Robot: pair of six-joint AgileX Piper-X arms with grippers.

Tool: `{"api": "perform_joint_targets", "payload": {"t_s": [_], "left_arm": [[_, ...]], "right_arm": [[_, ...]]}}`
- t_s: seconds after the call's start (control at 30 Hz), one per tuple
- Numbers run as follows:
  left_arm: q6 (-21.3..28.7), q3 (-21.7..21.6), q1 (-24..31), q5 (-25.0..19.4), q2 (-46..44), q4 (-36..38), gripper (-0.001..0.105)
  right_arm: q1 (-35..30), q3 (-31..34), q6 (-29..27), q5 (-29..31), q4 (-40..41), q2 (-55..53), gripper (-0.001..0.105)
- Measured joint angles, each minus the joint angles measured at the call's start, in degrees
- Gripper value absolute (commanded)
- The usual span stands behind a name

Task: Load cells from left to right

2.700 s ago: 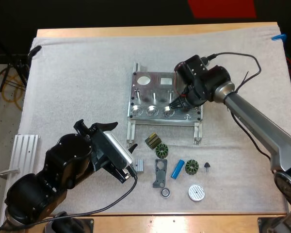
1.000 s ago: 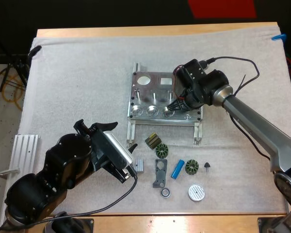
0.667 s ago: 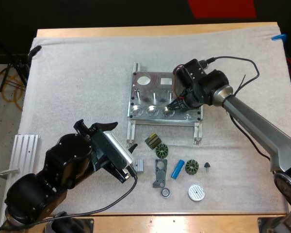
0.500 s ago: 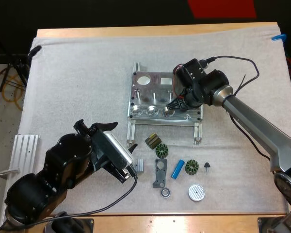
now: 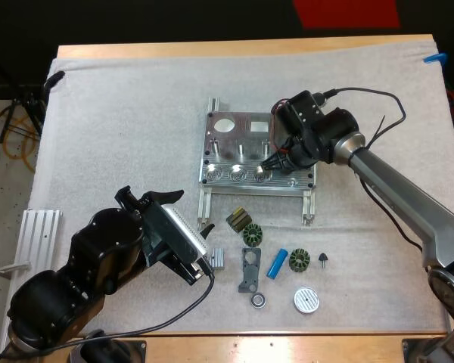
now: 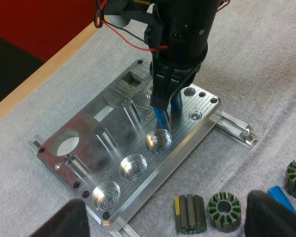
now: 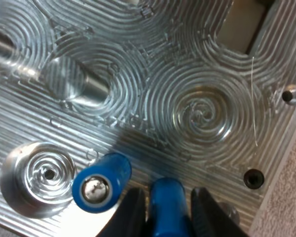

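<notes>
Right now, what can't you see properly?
High view: the right gripper's tips, hidden under its own wrist.
Right wrist view: the blue piece it holds, cut off by the edge; the foot of the blue cell over the fixture, behind the cell's own top.
Left wrist view: the loose blue cylinder, half behind a blurred finger of the left gripper.

Blocking the fixture (image 5: 228,155)'s right near end with right gripper (image 5: 274,160) and cell (image 7: 166,206). Crowding its near side with small parts (image 5: 251,236). Leaving mat (image 5: 121,128) left and beyond it open.

Wooden table (image 5: 234,48), white mat (image 5: 121,128) over it; dark space (image 5: 174,19) beyond far edge, red strip (image 5: 346,11).
</notes>
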Motion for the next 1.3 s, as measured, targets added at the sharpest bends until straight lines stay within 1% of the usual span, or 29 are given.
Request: {"api": "perform_joint_targets", "payload": {"t_s": [0.17, 0.5, 0.53, 0.57, 0.6, 0.63, 0.7, 0.8, 0.87, 1.07, 1.3], "left_arm": [[0.0, 0.0, 0.0, 0.0, 0.0, 0.0, 0.065], [0.0, 0.0, 0.0, 0.0, 0.0, 0.0, 0.065], [0.0, 0.0, 0.0, 0.0, 0.0, 0.0, 0.065], [0.0, 0.0, 0.0, 0.0, 0.0, 0.0, 0.065], [0.0, 0.0, 0.0, 0.0, 0.0, 0.0, 0.065], [0.0, 0.0, 0.0, 0.0, 0.0, 0.0, 0.065], [0.0, 0.0, 0.0, 0.0, 0.0, 0.0, 0.065], [0.0, 0.0, 0.0, 0.0, 0.0, 0.0, 0.065], [0.0, 0.0, 0.0, 0.0, 0.0, 0.0, 0.065], [0.0, 0.0, 0.0, 0.0, 0.0, 0.0, 0.065], [0.0, 0.0, 0.0, 0.0, 0.0, 0.0, 0.065]], "right_arm": [[0.0, 1.5, 0.0, 0.0, -1.5, -0.5, 0.0], [0.0, 1.6, 0.0, 0.0, -2.0, -0.5, 0.0], [0.0, 1.6, 0.0, 0.0, -2.0, -0.5, 0.002], [0.0, 1.6, 0.0, 0.0, -2.0, -0.5, 0.008], [0.0, 1.7, 0.0, 0.0, -2.2, -0.5, 0.015], [0.0, 1.7, 0.0, 0.0, -2.2, -0.5, 0.02], [0.0, 1.8, 0.0, 0.0, -2.5, -0.5, 0.039], [0.0, 1.9, 0.0, -0.2, -1.7, -0.5, 0.055], [0.0, 1.9, 0.0, -0.2, -1.1, -0.5, 0.057], [0.1, 1.1, 0.0, -1.1, -1.9, -1.3, 0.056], [0.1, 1.1, 0.0, -1.1, -1.0, -6.7, 0.056]]}}
